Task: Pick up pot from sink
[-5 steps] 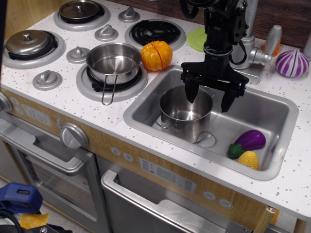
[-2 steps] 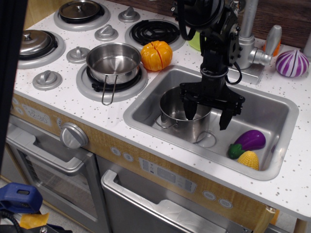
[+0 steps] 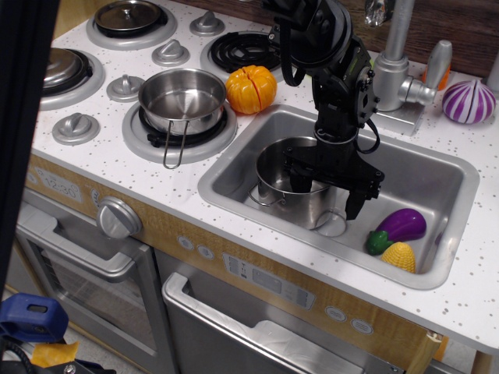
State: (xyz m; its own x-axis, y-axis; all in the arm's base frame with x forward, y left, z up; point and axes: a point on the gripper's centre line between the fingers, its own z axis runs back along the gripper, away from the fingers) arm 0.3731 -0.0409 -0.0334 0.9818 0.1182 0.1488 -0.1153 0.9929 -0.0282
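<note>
White speckled counter is being occupied by the sink [image 3: 437, 167], where the pot [image 3: 284, 191] is being straddled at its rim by the open gripper [image 3: 325, 188]; closing is judged next.

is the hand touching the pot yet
Cannot tell. In the only view, the hand straddles the pot's right wall, one finger inside and one outside, jaws open, but any gap or contact is hidden.
</note>
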